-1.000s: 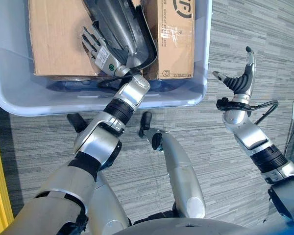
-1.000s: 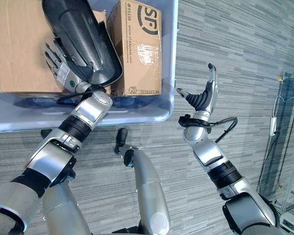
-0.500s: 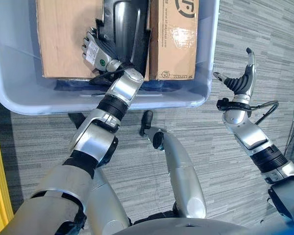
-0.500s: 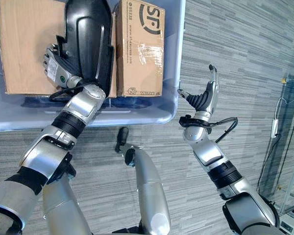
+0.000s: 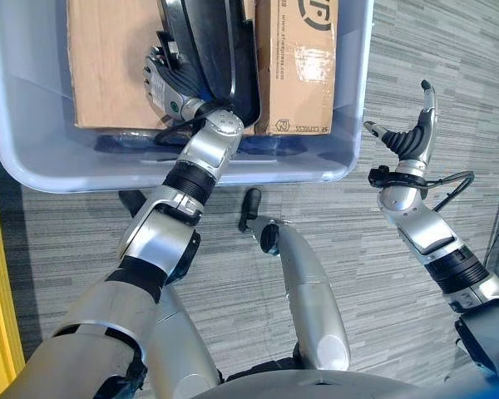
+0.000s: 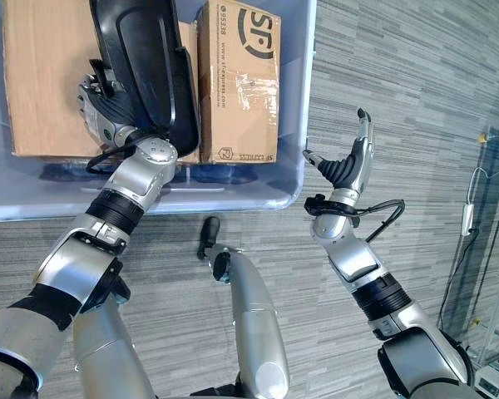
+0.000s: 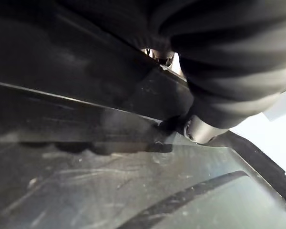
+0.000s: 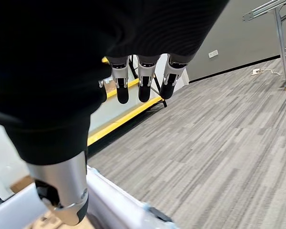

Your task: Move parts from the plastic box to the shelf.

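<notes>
Left hand (image 5: 168,87) fingers hidden behind black part (image 5: 212,50) in plastic box (image 5: 349,100), grip unclear, right hand (image 5: 409,137) open, empty

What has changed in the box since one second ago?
The left hand closed its fingers on the black plastic part and tipped it more upright between the cardboard boxes. The right hand stayed open beside the plastic box.

Grey striped plank floor (image 6: 416,100), yellow shelf rack (image 8: 121,123), dark grey wall (image 8: 238,33), metal frame (image 8: 269,7) by wall
</notes>
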Motion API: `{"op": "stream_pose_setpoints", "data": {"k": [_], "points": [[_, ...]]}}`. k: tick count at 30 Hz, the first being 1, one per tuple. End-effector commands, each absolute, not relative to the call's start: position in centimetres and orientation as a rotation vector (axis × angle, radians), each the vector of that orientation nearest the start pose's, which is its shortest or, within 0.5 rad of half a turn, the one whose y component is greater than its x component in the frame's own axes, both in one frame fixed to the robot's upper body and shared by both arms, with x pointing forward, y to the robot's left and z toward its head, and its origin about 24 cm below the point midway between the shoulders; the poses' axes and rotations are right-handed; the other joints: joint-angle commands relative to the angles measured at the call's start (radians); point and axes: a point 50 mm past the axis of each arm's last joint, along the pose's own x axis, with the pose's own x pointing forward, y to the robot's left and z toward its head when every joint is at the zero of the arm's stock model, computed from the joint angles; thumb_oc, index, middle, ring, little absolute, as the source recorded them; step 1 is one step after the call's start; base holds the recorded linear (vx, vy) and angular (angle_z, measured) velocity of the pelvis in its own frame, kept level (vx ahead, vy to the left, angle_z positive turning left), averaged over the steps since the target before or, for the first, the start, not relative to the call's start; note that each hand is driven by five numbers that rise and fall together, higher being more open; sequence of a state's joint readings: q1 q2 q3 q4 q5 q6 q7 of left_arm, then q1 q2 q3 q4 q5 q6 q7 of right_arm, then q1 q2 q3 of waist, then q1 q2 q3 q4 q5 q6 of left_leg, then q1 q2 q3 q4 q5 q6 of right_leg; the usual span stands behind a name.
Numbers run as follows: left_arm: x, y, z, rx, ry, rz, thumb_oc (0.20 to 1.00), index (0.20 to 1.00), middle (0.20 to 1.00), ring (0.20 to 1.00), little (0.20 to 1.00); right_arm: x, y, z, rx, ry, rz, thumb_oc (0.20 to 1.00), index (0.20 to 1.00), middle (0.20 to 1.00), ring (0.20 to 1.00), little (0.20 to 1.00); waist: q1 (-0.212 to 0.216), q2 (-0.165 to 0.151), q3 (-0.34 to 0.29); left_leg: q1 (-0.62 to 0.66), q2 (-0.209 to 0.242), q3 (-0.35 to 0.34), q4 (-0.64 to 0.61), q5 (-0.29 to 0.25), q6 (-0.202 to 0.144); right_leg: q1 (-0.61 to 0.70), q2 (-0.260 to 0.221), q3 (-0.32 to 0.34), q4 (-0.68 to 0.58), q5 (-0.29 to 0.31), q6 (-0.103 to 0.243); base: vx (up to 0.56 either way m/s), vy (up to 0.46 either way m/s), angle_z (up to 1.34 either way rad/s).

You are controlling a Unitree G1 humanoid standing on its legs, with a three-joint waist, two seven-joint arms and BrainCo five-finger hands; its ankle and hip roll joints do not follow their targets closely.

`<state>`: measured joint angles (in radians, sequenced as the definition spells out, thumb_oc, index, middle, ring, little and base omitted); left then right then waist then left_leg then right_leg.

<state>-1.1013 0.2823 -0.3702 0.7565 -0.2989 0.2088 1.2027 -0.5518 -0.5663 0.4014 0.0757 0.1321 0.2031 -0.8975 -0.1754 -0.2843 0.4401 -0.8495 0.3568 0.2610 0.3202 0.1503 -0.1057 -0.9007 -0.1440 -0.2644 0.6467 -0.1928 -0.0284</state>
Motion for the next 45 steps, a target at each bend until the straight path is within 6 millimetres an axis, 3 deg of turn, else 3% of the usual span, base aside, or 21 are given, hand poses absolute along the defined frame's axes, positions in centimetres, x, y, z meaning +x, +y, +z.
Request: {"op": "stream_pose_setpoints", "data": {"k": [1, 4, 8, 10, 13, 14, 18, 19, 20, 22, 23, 25, 29, 30, 32, 34, 36, 45], "points": [[38.3, 13.1, 14.7, 0.126, -0.002, 0.817, 0.200, 0.200, 0.200, 0.200, 0.200, 31.8, -19.4, 20.6, -0.428, -0.591, -0.601, 1.000, 1.000, 1.000, 1.000, 1.000, -0.035, -0.015, 0.080, 0.056, 0.076, -0.034, 0.132, -0.122, -0.063, 0.079, 0.052, 0.010, -0.110, 0.108, 0.075, -0.07, 0.253, 0.00], [38.2, 13.4, 15.7, 0.114, -0.060, 0.844, 0.200, 0.200, 0.200, 0.200, 0.200, 31.7, -19.4, 20.4, -0.439, -0.594, -0.594, 1.000, 1.000, 1.000, 1.000, 1.000, -0.030, 0.001, 0.080, 0.095, 0.075, -0.020, 0.108, -0.116, -0.063, 0.109, 0.052, 0.015, -0.119, 0.102, 0.073, -0.04, 0.135, 0.00], [37.2, 16.6, 19.2, 0.088, -0.304, 0.970, 0.200, 0.200, 0.200, 0.200, 0.200, 31.6, -19.4, 19.8, -0.507, -0.591, -0.551, 1.000, 1.000, 1.000, 1.000, 1.000, -0.003, 0.087, 0.080, 0.291, 0.071, 0.038, 0.009, -0.101, -0.062, 0.258, 0.042, 0.022, -0.132, 0.049, 0.066, -0.04, 0.278, -0.08], [36.9, 17.5, 19.9, 0.087, -0.357, 1.002, 0.200, 0.200, 0.200, 0.200, 0.200, 31.6, -19.5, 19.6, -0.521, -0.588, -0.541, 1.000, 1.000, 1.000, 1.000, 1.000, 0.002, 0.100, 0.080, 0.335, 0.067, 0.049, -0.008, -0.101, -0.060, 0.292, 0.041, 0.024, -0.132, 0.036, 0.064, -0.02, 0.205, -0.03], [35.1, 21.4, 23.0, 0.072, -0.532, 1.129, 0.200, 0.200, 0.200, 0.200, 0.200, 31.3, -19.9, 18.4, -0.583, -0.562, -0.492, 1.000, 1.000, 1.000, 1.000, 1.000, 0.019, 0.162, 0.079, 0.496, 0.050, 0.061, -0.054, -0.079, -0.057, 0.436, 0.036, 0.033, -0.149, 0.001, 0.057, 0.01, 0.348, -0.07], [33.9, 23.0, 24.4, 0.079, -0.620, 1.190, 0.200, 0.200, 0.200, 0.200, 0.200, 31.1, -19.7, 17.5, -0.615, -0.544, -0.458, 1.000, 1.000, 1.000, 1.000, 1.000, 0.025, 0.200, 0.051, 0.564, 0.035, 0.061, -0.083, -0.056, -0.057, 0.502, 0.026, 0.035, -0.176, -0.009, 0.053, 0.03, 0.336, -0.08], [32.7, 24.1, 26.1, 0.095, -0.683, 1.219, 0.200, 0.200, 0.200, 0.200, 0.200, 30.8, -19.4, 16.0, -0.662, -0.508, -0.405, 1.000, 1.000, 1.000, 1.000, 1.000, 0.030, 0.247, 0.002, 0.622, 0.013, 0.063, -0.110, -0.042, -0.053, 0.566, 0.002, 0.039, -0.205, -0.020, 0.050, 0.05, 0.213, 0.02], [32.7, 24.1, 26.1, 0.095, -0.682, 1.219, 0.200, 0.200, 0.200, 0.200, 0.200, 30.8, -19.4, 16.0, -0.662, -0.507, -0.404, 1.000, 1.000, 1.000, 1.000, 1.000, 0.029, 0.247, 0.003, 0.625, 0.013, 0.063, -0.111, -0.041, -0.053, 0.569, 0.002, 0.039, -0.207, -0.020, 0.050, 0.09, 0.246, 0.05], [32.1, 24.5, 27.0, 0.131, -0.709, 1.206, 0.200, 0.200, 0.200, 0.200, 0.200, 30.7, -18.5, 14.6, -0.690, -0.478, -0.353, 1.000, 1.000, 1.000, 1.000, 1.000, 0.039, 0.278, -0.036, 0.670, -0.004, 0.058, -0.133, -0.034, -0.050, 0.631, -0.017, 0.036, -0.232, -0.027, 0.049, 0.08, 0.193, 0.01], [32.0, 24.3, 27.4, 0.147, -0.693, 1.146, 0.200, 0.200, 0.200, 0.200, 0.200, 30.6, -17.7, 13.6, -0.702, -0.444, -0.314, 1.000, 1.000, 1.000, 1.000, 1.000, 0.048, 0.298, -0.067, 0.708, -0.023, 0.054, -0.154, -0.032, -0.045, 0.693, -0.032, 0.026, -0.264, -0.025, 0.053, 0.11, 0.228, 0.10], [32.3, 24.2, 26.8, 0.159, -0.658, 1.073, 0.200, 0.200, 0.200, 0.200, 0.200, 30.5, -17.2, 13.1, -0.698, -0.422, -0.285, 1.000, 1.000, 1.000, 1.000, 1.000, 0.059, 0.313, -0.082, 0.725, -0.027, 0.065, -0.175, -0.019, -0.029, 0.723, -0.037, 0.008, -0.288, -0.002, 0.051, 0.06, 0.159, 0.10], [32.4, 23.9, 26.2, 0.170, -0.640, 1.012, 0.200, 0.200, 0.200, 0.200, 0.200, 30.5, -16.9, 12.6, -0.681, -0.391, -0.261, 1.000, 1.000, 1.000, 1.000, 1.000, 0.069, 0.317, -0.093, 0.742, -0.036, 0.060, -0.190, -0.023, -0.026, 0.750, -0.042, -0.003, -0.308, 0.004, 0.056, 0.02, 0.060, 0.07], [32.2, 22.3, 23.1, 0.193, -0.554, 0.816, 0.200, 0.200, 0.200, 0.200, 0.200, 30.1, -16.2, 11.8, -0.645, -0.356, -0.197, 1.000, 1.000, 1.000, 1.000, 1.000, 0.102, 0.327, -0.107, 0.768, -0.053, 0.034, -0.220, -0.036, -0.021, 0.802, -0.055, -0.031, -0.338, 0.014, 0.070, -0.02, 0.034, 0.06], [31.7, 21.4, 21.0, 0.205, -0.526, 0.745, 0.200, 0.200, 0.200, 0.200, 0.200, 29.9, -16.0, 11.6, -0.614, -0.342, -0.186, 1.000, 1.000, 1.000, 1.000, 1.000, 0.120, 0.326, -0.111, 0.777, -0.058, 0.023, -0.229, -0.041, -0.018, 0.818, -0.059, -0.046, -0.346, 0.019, 0.073, -0.05, 0.016, 0.12], [31.3, 20.8, 19.7, 0.223, -0.508, 0.701, 0.200, 0.200, 0.200, 0.200, 0.200, 29.7, -15.9, 11.4, -0.592, -0.332, -0.176, 1.000, 1.000, 1.000, 1.000, 1.000, 0.131, 0.325, -0.115, 0.783, -0.062, 0.014, -0.237, -0.043, -0.016, 0.828, -0.061, -0.056, -0.348, 0.020, 0.076, -0.03, 0.000, 0.19], [29.9, 18.8, 16.8, 0.259, -0.473, 0.566, 0.200, 0.200, 0.200, 0.200, 0.200, 29.2, -15.7, 10.9, -0.513, -0.292, -0.140, 1.000, 1.000, 1.000, 1.000, 1.000, 0.165, 0.321, -0.126, 0.791, -0.069, -0.011, -0.254, -0.045, -0.012, 0.859, -0.063, -0.083, -0.365, 0.025, 0.081, -0.05, -0.002, 0.32], [29.3, 18.2, 15.9, 0.275, -0.460, 0.525, 0.200, 0.200, 0.200, 0.200, 0.200, 29.1, -15.4, 10.5, -0.465, -0.273, -0.112, 1.000, 1.000, 1.000, 1.000, 1.000, 0.181, 0.321, -0.130, 0.793, -0.069, -0.022, -0.258, -0.040, -0.014, 0.873, -0.065, -0.096, -0.373, 0.029, 0.081, -0.03, 0.009, 0.22], [26.1, 18.8, 11.9, 0.390, -0.381, 0.444, 0.200, 0.200, 0.200, 0.200, 0.200, 28.5, -13.6, 10.6, -0.312, -0.247, 0.034, 1.000, 1.000, 1.000, 1.000, 1.000, 0.278, 0.307, -0.158, 0.798, -0.091, -0.069, -0.291, -0.039, -0.019, 0.944, -0.073, -0.171, -0.446, 0.066, 0.091, -0.02, 0.087, 0.22]]}}
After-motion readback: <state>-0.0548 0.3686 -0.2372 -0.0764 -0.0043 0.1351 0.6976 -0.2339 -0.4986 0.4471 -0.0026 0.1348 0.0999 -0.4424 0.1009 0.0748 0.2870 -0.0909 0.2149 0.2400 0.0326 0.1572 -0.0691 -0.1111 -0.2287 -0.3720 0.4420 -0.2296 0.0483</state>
